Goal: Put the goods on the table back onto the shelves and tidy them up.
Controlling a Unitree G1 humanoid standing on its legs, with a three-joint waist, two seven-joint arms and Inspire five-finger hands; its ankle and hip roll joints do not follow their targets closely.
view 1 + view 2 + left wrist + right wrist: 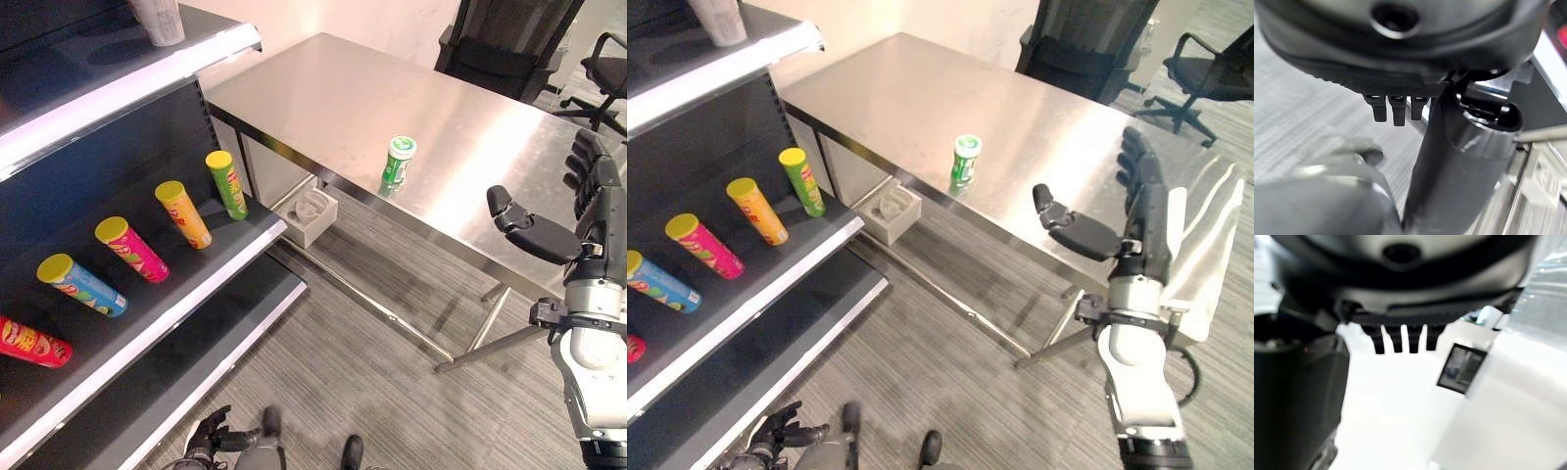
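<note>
A green can with a white lid (398, 162) stands upright near the front edge of the steel table (323, 98). My right hand (580, 211) is raised over the table's right end, well to the right of the can, open with straight fingers and the thumb held out, holding nothing. My left hand (208, 436) hangs low over the floor by the shelf's foot, its fingers relaxed and empty. On the middle shelf (196, 279) stand a green tube (227, 183), an orange tube (183, 213), a pink tube (131, 249), a blue tube (81, 284) and a red tube (31, 343).
A translucent cup (159, 20) stands on the top shelf. A small white box (312, 213) sits on the floor under the table beside the shelf. Black office chairs (509, 44) stand behind the table. The lower shelf (157, 392) juts out toward me.
</note>
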